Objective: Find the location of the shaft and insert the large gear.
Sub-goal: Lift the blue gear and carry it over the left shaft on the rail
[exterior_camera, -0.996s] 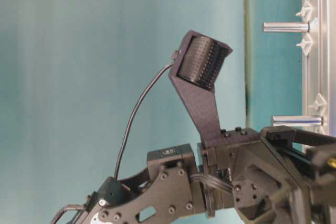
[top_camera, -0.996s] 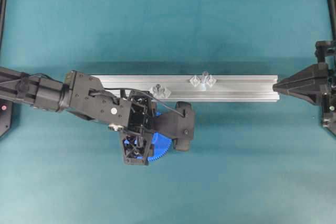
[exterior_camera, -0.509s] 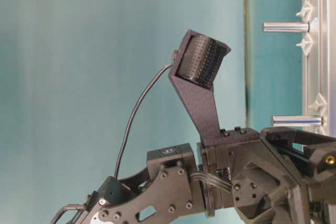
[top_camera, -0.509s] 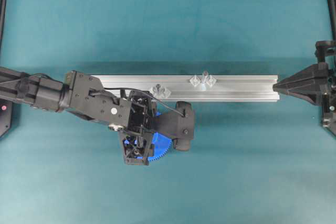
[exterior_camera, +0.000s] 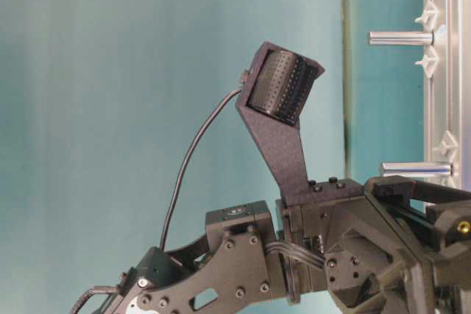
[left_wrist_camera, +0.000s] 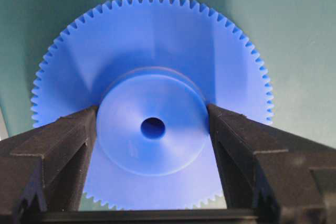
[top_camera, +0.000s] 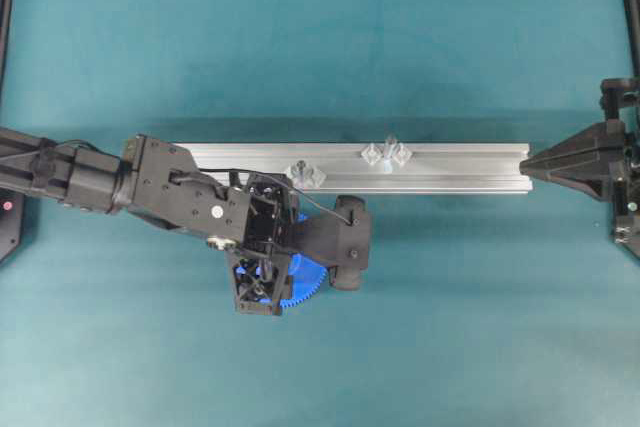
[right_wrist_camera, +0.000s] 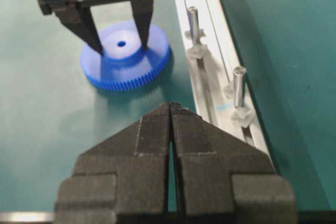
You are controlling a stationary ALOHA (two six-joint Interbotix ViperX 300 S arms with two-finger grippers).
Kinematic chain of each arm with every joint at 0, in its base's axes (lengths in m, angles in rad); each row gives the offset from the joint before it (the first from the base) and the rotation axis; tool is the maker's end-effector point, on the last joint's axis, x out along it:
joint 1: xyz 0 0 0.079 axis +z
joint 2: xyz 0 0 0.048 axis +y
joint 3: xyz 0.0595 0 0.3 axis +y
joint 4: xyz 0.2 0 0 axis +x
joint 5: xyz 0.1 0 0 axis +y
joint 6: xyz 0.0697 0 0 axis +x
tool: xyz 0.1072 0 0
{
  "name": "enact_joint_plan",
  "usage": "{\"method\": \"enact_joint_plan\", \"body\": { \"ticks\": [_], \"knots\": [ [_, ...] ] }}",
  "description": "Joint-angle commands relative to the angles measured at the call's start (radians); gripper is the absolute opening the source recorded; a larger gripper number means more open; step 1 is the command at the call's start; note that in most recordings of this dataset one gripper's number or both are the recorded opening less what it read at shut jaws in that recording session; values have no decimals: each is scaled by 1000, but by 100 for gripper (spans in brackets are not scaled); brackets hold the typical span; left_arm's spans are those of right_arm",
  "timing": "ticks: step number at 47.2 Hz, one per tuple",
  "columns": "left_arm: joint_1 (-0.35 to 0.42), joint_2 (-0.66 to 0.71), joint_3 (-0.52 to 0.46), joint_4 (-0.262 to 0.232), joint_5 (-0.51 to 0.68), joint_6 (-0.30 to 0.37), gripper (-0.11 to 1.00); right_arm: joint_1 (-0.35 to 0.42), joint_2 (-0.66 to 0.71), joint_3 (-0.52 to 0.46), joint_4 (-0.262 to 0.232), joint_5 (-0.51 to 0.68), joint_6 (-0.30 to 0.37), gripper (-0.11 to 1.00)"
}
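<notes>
Two fingers [left_wrist_camera: 63,145] of my left hand [left_wrist_camera: 153,129] pinch the hub of the large gear [left_wrist_camera: 157,51], flat on the bench [top_camera: 450,307], so I can lift it onto the shaft [right_wrist_camera: 239,85]; my right hand [right_wrist_camera: 171,109] stays away, pressed together.

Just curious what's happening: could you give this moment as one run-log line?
left gripper: fingers flank hub of toothed blue plastic gear on table | right gripper: shut, idle | gear not on shaft

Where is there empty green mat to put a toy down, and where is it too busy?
Bare mat lies above the silver rail, across the whole top, and below it on the right, past the blue gear. It is crowded at lower left, where the left gripper straddles the gear's hub, and along the rail with its two pins.
</notes>
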Motion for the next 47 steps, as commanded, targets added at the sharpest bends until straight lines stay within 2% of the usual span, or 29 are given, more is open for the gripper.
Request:
{"method": "enact_joint_plan", "body": {
  "ticks": [1,24,47],
  "knots": [
    [-2,-54,-35,2,32,3,71,-2,5,-9,0,2,9,-2],
    [3,-100,-127,11,146,9,71,-3,5,-9,0,12,9,-2],
    [60,-114,-302,11,268,126,71,-2,5,-9,0,12,11,-2]
  ]
}}
